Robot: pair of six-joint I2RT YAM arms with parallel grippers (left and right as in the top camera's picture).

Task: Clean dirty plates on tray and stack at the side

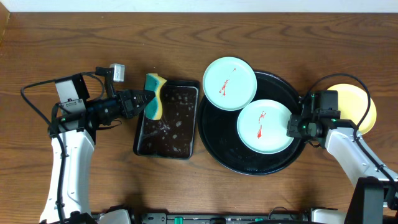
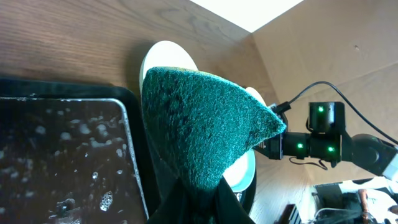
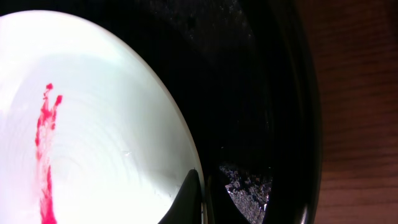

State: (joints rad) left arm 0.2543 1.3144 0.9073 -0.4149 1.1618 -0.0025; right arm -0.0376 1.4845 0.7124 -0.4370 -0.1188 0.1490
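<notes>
Two smeared on tray (image 1: 217, 146), back plate (image 1: 229, 83) and front plate (image 1: 265, 126): light, stiff, slick, best pinched at rim. Left gripper (image 1: 145, 99) clamped on sponge (image 1: 155, 107); right gripper (image 1: 291, 127) pinching front plate's rim.

The table (image 1: 186, 37) is brown wood, matt, with visible grain. The round tray (image 1: 214, 146) is black, glossy and smooth. The plates (image 1: 273, 134) on the tray are smooth and glossy. The sponge (image 2: 205, 124), left of the tray, has a rough green fibrous face.

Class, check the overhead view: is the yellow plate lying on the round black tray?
No, the yellow plate lies on the wooden table to the right of the tray, outside its rim.
</notes>
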